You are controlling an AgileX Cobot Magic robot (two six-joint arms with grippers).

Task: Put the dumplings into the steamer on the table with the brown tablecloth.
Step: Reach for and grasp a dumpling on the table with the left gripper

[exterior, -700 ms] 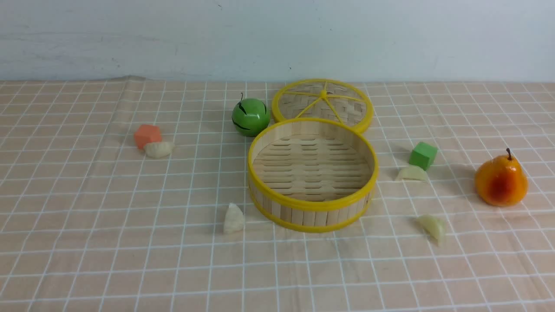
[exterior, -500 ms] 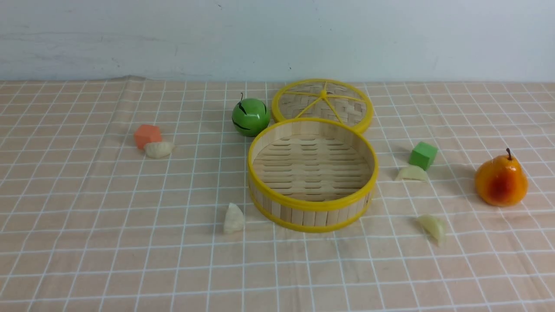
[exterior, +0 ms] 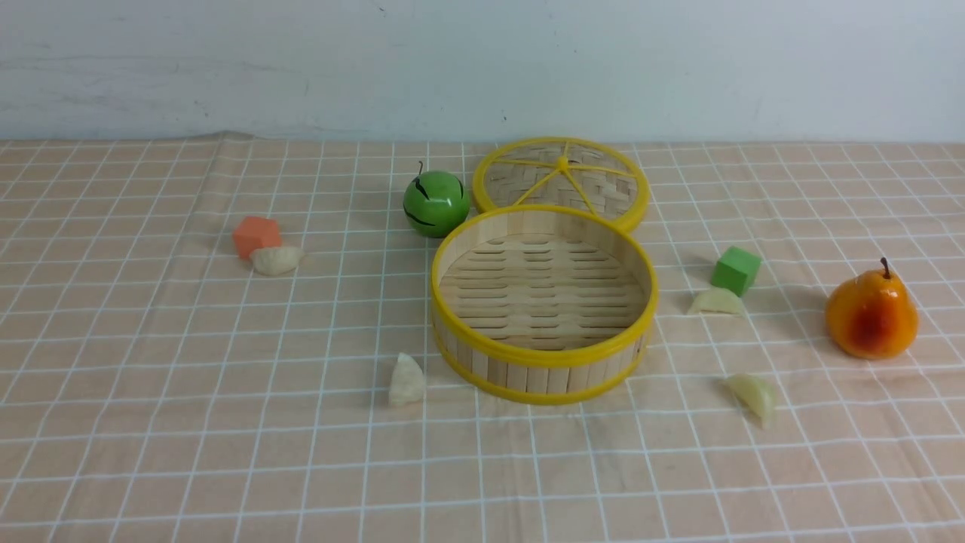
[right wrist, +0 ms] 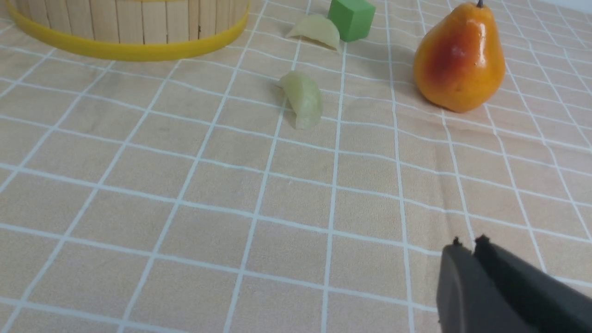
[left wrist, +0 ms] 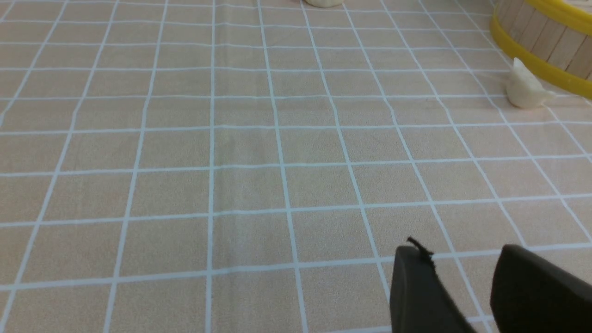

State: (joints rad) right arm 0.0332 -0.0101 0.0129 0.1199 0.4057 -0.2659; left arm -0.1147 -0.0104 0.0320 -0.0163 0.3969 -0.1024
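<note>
In the front view, the steamer (exterior: pixel 544 294) sits on the brown cloth (exterior: pixel 249 467), slatted floor bare. With 12 o'clock pointing to the wall (exterior: pixel 482 68), one pale dumpling (exterior: pixel 407 381) lies near the steamer at 8 o'clock. A second dumpling (exterior: pixel 277 260) is well apart between 9 and 10, right against the orange cube (exterior: pixel 257 237). A third dumpling (exterior: pixel 717 302) lies at 3 o'clock, just beside the green cube (exterior: pixel 736 271); a fourth dumpling (exterior: pixel 754 397) is at 4. The pear (exterior: pixel 872 315) stands farther out at 3. The lid (exterior: pixel 562 177) is at 12, close behind the steamer, and the green ball (exterior: pixel 436 204) between 10 and 11.

In the left wrist view, the left gripper (left wrist: pixel 458 254) is open, fingers spread with only cloth seen between the tips. The 8 o'clock dumpling lies by the steamer wall.

In the right wrist view, the right gripper (right wrist: pixel 469 243) is closed, tips together. The 3 and 4 o'clock dumplings lie on the cloth.
</note>
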